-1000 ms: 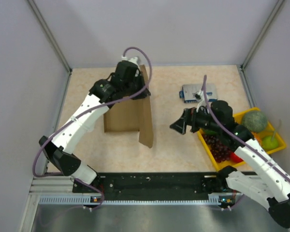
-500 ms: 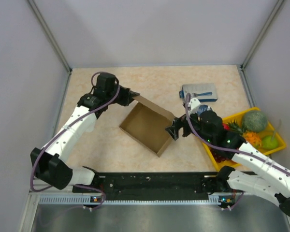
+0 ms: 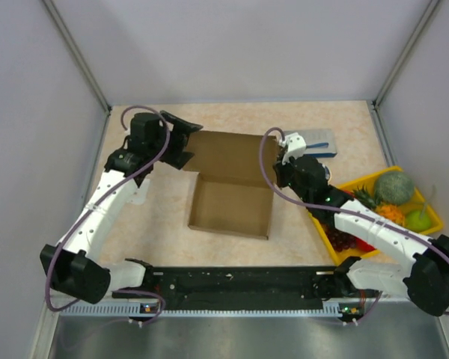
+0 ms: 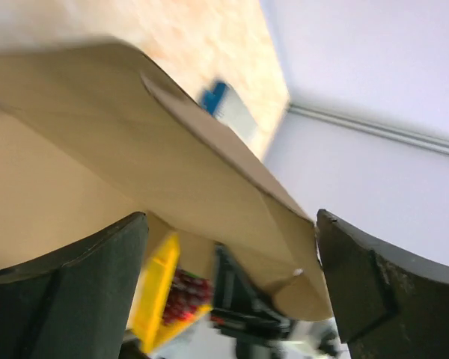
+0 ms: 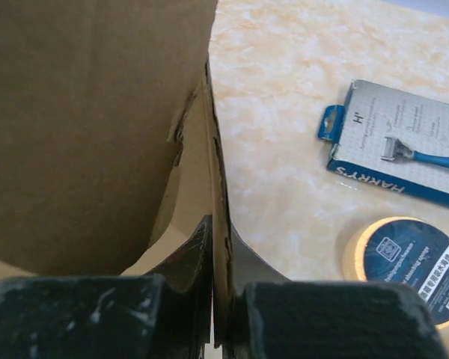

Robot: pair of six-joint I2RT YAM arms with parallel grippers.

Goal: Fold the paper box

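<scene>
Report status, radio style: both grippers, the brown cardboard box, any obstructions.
Left gripper open, straddling the lid flap. Right gripper shut on the right edge of the raised lid of the brown cardboard paper box. Blue-and-white razor pack and tape roll beside it, not touching.

Top camera looks down from behind the robot. The 2 wrist cameras sit close behind their fingers (image 4: 67, 292), facing the paper box (image 3: 228, 157). Top and right wrist share the package (image 5: 404, 149) ahead-right of the right gripper (image 5: 221, 247).

my left arm (image 3: 105, 206) reaches far forward along the left side, wrist turned inward, and my left jaws stand wide apart. my right arm (image 3: 367, 224) stretches forward and inward, low, with my right jaws pinched tight together.
</scene>
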